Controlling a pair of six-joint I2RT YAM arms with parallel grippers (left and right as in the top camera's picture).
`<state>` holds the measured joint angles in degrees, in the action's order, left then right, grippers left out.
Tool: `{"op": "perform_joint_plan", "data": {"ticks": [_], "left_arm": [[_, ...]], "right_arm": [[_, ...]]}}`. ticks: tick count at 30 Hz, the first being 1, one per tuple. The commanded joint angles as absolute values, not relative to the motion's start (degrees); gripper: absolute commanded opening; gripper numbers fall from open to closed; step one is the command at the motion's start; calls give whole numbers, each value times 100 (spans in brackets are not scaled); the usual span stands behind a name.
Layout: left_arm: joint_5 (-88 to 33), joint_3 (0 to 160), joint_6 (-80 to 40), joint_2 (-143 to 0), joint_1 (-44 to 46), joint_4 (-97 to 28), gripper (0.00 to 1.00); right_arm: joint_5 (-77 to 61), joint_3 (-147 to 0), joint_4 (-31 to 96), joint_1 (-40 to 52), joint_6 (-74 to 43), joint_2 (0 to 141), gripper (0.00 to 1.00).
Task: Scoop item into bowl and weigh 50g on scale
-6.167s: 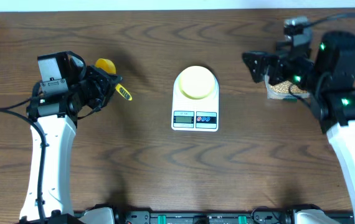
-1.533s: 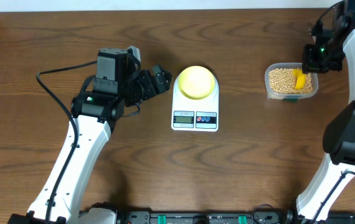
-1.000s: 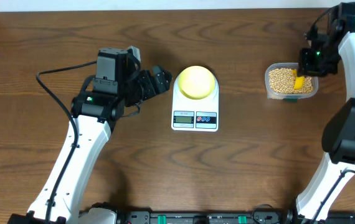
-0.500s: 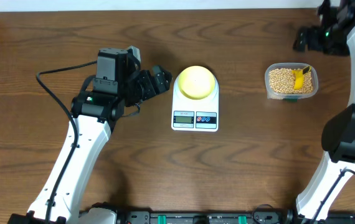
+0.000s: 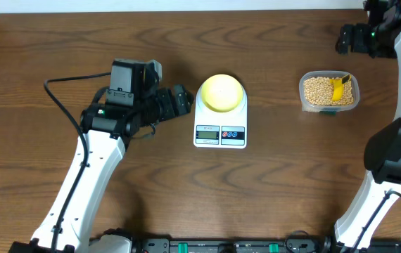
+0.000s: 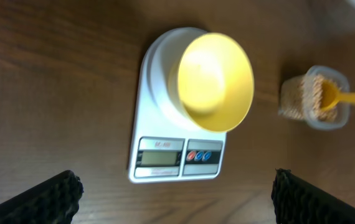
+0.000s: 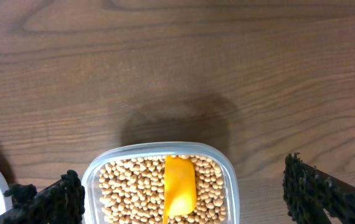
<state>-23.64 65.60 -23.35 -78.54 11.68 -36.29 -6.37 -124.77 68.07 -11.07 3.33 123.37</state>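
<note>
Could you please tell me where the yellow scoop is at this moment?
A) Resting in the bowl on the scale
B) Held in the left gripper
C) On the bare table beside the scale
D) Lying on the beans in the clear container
D: the right wrist view shows the yellow scoop lying on the beans inside the clear container.

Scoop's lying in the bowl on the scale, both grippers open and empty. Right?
No. The yellow scoop lies in the clear container of beans, not in the bowl; the overhead view shows it. The bowl on the scale is empty. The left gripper and right gripper are open and empty, as you said.
</note>
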Motion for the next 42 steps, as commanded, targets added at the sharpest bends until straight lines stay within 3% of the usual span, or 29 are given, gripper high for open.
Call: {"op": "perform_joint_plan", "data": {"ticks": [1,5,9,18,24,29,33,42], "left_arm": [[-2322,6587,-1973,-7824,1153,-3889,98],[-2322,6587,-1857,-7824,1153,-4289,98],[-2329,6547,-810,-7824,1170,-4484,98],[-2567,6501,364,-7824,1424,-5030,98],[-2565,6501,250,-7824,1455,-4866,98],[-2803,6501,-1566,-7824,1503,-3660,98],[-2755,6501,-1935,-7824,1662,-3332,98],[-1516,6499,-1590,-7826,1675,-5234,98]], "right_arm": [[-596,-12540,6812,-1135,263,12387,99],[-596,-12540,6812,-1138,263,12387,99],[-596,-12540,6812,-1135,263,12387,99],[-596,-12540,6812,-1138,263,12387,99],[-596,-12540,6812,-1138,263,12387,99],[-596,-12540,6812,-1138,263,12387,99],[-596,-12540,6814,-1138,263,12387,99],[-596,-12540,6814,-1138,263,12387,99]]}}
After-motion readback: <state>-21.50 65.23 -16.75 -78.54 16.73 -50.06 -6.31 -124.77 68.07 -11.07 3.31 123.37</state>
